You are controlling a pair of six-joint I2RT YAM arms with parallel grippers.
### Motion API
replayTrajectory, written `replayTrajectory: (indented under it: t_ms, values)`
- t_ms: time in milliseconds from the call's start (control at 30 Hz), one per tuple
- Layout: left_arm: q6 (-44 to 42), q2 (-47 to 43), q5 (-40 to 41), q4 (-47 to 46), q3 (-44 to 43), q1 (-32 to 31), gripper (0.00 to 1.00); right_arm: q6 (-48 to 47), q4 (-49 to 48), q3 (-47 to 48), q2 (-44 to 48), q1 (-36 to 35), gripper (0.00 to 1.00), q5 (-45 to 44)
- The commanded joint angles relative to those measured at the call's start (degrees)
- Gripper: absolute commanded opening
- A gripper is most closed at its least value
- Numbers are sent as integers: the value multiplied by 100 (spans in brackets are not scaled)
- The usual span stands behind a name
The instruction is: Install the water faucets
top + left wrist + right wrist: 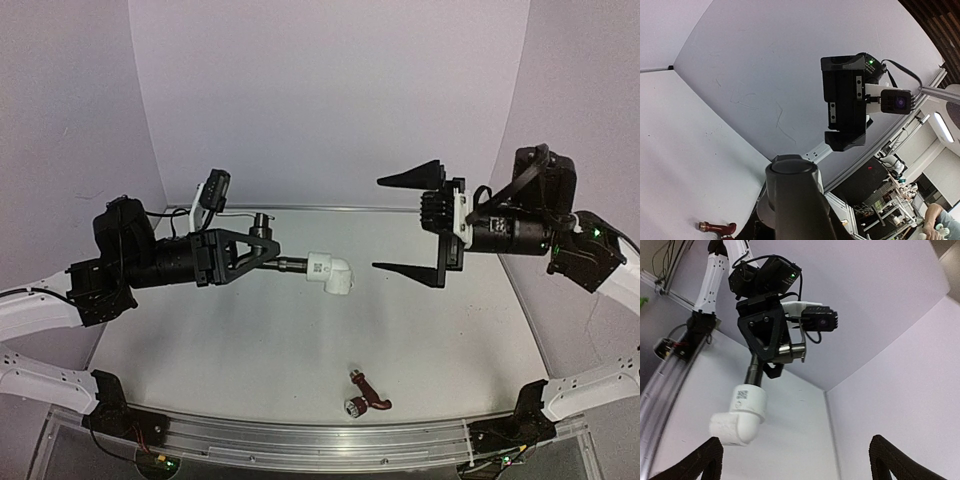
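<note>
Reddish-brown faucet (368, 393) is found on the table (200, 340), below and nearward of the wide-open, empty right gripper (378, 224), while the dark faucet (290, 265) is clamped in the left gripper (272, 252).

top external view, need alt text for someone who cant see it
The left gripper holds a dark faucet level above the table, a white elbow fitting on its tip. The right gripper faces it, open wide and apart. A reddish-brown faucet lies near the front edge.
</note>
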State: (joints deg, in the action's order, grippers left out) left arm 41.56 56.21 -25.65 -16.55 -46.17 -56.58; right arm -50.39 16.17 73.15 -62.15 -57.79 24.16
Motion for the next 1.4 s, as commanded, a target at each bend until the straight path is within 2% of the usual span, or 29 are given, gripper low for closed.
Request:
replayTrajectory:
  t_ms: [0,100,233,367,733,1367]
  values:
    - [446,-62,-329,-622,-399,15,0,-2083,-799,-475,55,-15,98,-789]
    - [557,-23,-389,-647,-453,15,0,-2918,-1161,-816,82,-46,98,-960]
    - [693,-23,-349,-811,-401,15,0,-3294,-1679,-1182,141,-202,98,-1111]
    - [745,-27,-245,-948,-344,15,0,-3311,-2114,-1359,127,-457,98,-1272]
    - [783,74,-85,-1090,-313,15,0,-3064,-2554,-1338,-141,-1109,98,-1462]
    - [535,94,43,-772,-313,16,0,-2849,-2672,-828,-365,-1341,98,-1739]
